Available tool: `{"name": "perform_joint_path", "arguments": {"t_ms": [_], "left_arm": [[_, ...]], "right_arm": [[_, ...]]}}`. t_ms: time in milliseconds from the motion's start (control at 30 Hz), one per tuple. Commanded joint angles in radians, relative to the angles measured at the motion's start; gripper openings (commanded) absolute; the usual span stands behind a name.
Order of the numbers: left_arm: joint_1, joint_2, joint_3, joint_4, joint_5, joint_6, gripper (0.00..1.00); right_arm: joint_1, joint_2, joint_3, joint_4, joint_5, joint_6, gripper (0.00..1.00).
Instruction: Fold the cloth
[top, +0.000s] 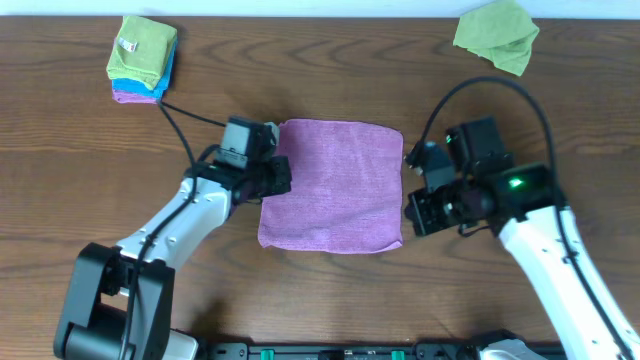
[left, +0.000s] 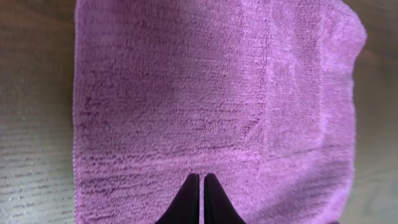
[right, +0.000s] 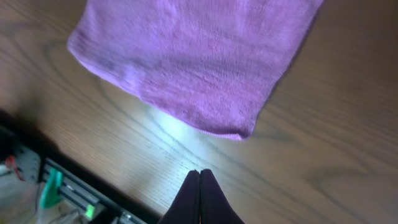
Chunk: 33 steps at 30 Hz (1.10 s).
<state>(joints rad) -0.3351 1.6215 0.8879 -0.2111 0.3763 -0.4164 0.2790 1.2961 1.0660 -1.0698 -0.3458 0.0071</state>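
A purple cloth lies flat on the wooden table, roughly square and unfolded. My left gripper is at its left edge. In the left wrist view the cloth fills the frame and the left gripper is shut, its tips over the near edge of the cloth with nothing held. My right gripper is just off the cloth's right edge. In the right wrist view the right gripper is shut and empty above bare wood, a little short of the cloth's corner.
A stack of folded cloths, green over blue and purple, sits at the back left. A crumpled green cloth lies at the back right. The table's front edge with a black rail shows in the right wrist view.
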Motion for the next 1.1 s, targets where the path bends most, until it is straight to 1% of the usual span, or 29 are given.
{"name": "perform_joint_path", "arguments": {"t_ms": [0,133,267,433,533,767,1067], "left_arm": [[-0.040,0.025,0.007,0.028,-0.164,-0.003,0.06],[-0.056,0.074,0.007,0.094,-0.226,-0.003,0.06],[-0.057,0.131,0.007,0.179,-0.285,-0.003,0.06],[-0.057,0.187,0.007,0.304,-0.302,0.002,0.06],[-0.057,0.204,0.007,0.344,-0.302,0.001,0.06],[-0.057,0.210,0.007,0.346,-0.306,0.001,0.06],[-0.058,0.210,0.007,0.334,-0.299,0.001,0.06]], "right_arm": [[0.005,-0.003,-0.108,0.080,-0.051,0.027,0.01],[0.005,-0.003,-0.241,0.227,-0.051,0.075,0.02],[0.006,-0.003,-0.330,0.320,-0.051,0.097,0.02],[0.034,-0.003,-0.403,0.420,-0.051,0.097,0.02],[0.063,0.000,-0.438,0.488,-0.016,0.098,0.02],[0.105,0.026,-0.493,0.576,0.049,0.117,0.01],[0.133,0.146,-0.494,0.611,0.083,0.129,0.02]]}}
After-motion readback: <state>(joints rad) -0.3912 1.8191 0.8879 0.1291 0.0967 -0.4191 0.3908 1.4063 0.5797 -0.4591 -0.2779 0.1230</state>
